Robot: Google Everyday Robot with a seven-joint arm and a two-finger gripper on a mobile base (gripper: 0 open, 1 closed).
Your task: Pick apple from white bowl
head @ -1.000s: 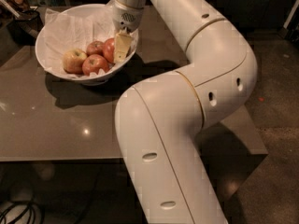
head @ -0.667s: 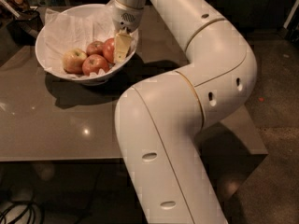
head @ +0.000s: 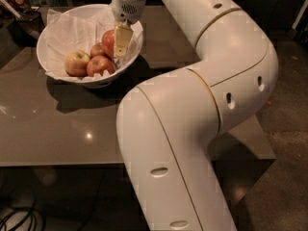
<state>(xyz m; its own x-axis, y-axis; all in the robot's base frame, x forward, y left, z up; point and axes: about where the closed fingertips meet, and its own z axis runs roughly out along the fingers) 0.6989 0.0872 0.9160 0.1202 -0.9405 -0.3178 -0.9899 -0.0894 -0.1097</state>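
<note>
White bowl [head: 47,64] sits at the far left of the grey table [head: 57,124], lined with crumpled paper [head: 79,30]. The apple [head: 109,38], the big glossy red one, is on the bowl's right side, riding a bit above the others and near the rim. The gripper [head: 120,47] is down inside the bowl, right up against the apple's right flank and covering part of it. Whether it has actually clamped on or is just parked there, I can't tell from this angle, since the apple's far side is hidden.

What I'd worry about:

- The skin is round and shiny, so an off-centre grip could squirt it out on the lift.
- The yellow-green apple [head: 77,62] and the two duller red apples [head: 99,65] are packed right beside it. Pulling up could roll them around or drag one along.
- The paper is loose and could snag and come up too.
- It's working close to the rim. A sideways pull could nudge or tip the bowl on its small foot, so a straight-up lift looks safest to me.
</note>
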